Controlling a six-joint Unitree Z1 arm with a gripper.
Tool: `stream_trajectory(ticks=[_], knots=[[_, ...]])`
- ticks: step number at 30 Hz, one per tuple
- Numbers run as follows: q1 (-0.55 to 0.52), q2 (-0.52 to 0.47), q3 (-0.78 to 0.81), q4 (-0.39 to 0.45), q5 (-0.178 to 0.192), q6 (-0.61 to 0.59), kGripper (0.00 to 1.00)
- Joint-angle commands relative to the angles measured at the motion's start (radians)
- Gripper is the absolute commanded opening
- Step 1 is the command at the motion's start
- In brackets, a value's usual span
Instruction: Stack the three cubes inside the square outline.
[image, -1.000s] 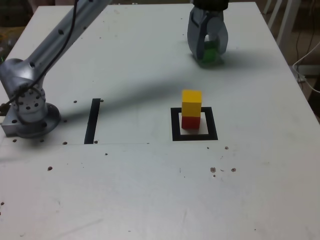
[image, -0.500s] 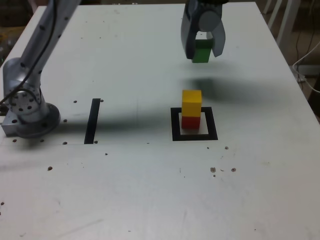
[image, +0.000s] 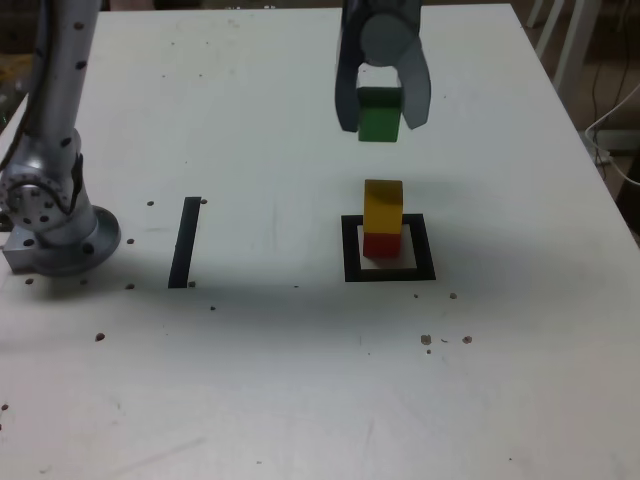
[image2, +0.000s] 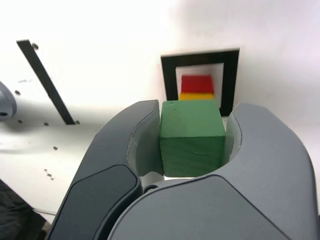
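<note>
- And the claw (image: 382, 105) hangs in the air, pointing down, clamped on the green cube (image2: 193, 139), one grey finger on either side!
- In the exterior view the arm (image: 58, 90) climbs steeply from its round base at that view's left and runs out over the top edge, the claw dropping back in from there.
- The green cube is up off the desk (image: 270, 400), near the stack in the exterior view.
- There's the stack: yellow cube (image: 383, 207) on top of red cube (image: 381, 245), standing inside the outline (image: 424, 248)!
- The outline is flat black tape, square, with a white middle.
- Fingers are smooth, thick and curved, wrapping the block's sides.
- Green shows a matte, lightly grained face and crisp edges.
- A straight black strip (image: 185, 242) lies on the glossy white desk, with small dark specks around.
</note>
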Motion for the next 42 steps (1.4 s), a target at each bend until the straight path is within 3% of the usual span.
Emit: stream_trajectory(ticks=[1, 25, 42], knots=[[-0.017, -0.014, 0.021, 0.009, -0.003, -0.008, 0.28], [-0.072, -0.022, 0.164, -0.171, -0.035, -0.033, 0.28], [-0.08, -0.022, 0.198, -0.223, -0.037, -0.029, 0.28]])
